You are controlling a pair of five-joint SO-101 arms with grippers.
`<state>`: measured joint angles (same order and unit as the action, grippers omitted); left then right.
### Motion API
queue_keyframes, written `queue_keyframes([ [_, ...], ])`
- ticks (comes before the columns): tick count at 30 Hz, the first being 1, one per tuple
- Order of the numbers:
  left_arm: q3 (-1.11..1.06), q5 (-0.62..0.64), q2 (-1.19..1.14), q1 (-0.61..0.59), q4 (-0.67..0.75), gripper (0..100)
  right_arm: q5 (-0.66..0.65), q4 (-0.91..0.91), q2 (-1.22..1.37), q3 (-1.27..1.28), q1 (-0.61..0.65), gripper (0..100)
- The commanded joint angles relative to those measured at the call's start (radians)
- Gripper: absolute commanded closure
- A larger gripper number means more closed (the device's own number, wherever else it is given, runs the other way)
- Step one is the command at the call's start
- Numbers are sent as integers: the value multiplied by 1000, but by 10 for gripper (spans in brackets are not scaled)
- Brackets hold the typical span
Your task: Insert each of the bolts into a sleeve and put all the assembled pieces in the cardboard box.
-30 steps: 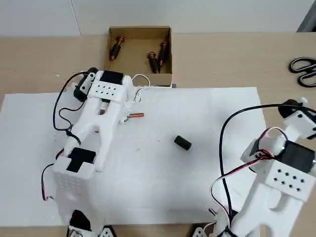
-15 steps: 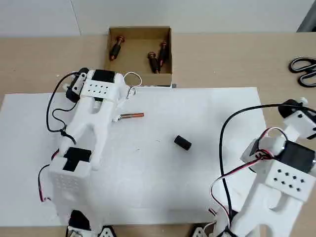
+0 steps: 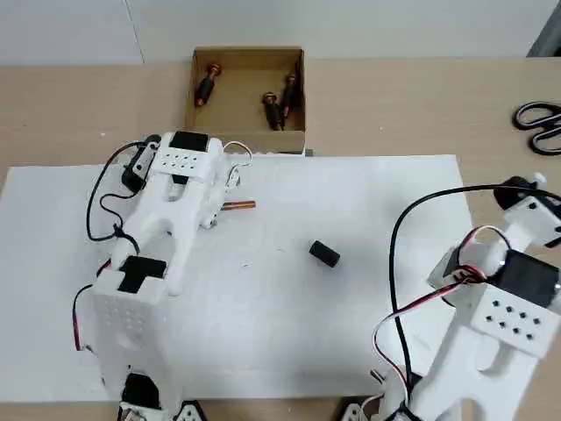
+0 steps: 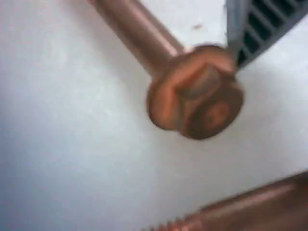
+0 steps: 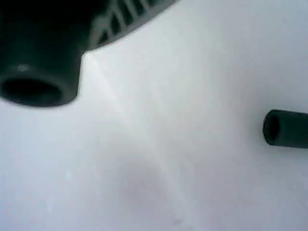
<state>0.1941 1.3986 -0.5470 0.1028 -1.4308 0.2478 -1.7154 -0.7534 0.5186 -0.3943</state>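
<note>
Against left claw (image 3: 213, 209), copper flange bolt (image 4: 195, 96), grip cannot be told; right claw (image 5: 89, 45) clenched on black sleeve (image 5: 38, 72); insertion step, likely; next: align bolt shank with sleeve bore.

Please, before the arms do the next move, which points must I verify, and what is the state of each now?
1. Left claw grips the bolt: cannot tell.
2. Right claw holds a sleeve: ok.
3. Second sleeve lies free on the white sheet: ok.
4. Cardboard box has free room: ok.
5. All pieces are boxed: not ok.
</note>
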Motion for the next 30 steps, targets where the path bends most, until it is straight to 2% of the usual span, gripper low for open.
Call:
queue_keyframes([
  [1, 5, 5, 0, -20, -3, 676, -6, 5, -24, -5, -7, 994],
  [6, 1, 41, -11, -63, -5, 677, -6, 5, -24, -5, -7, 994],
  [21, -1, 48, -11, -57, -32, 682, -6, 5, -24, -5, -7, 994],
  [30, -2, 48, -11, -64, -52, 889, -6, 5, -24, -5, -7, 994],
])
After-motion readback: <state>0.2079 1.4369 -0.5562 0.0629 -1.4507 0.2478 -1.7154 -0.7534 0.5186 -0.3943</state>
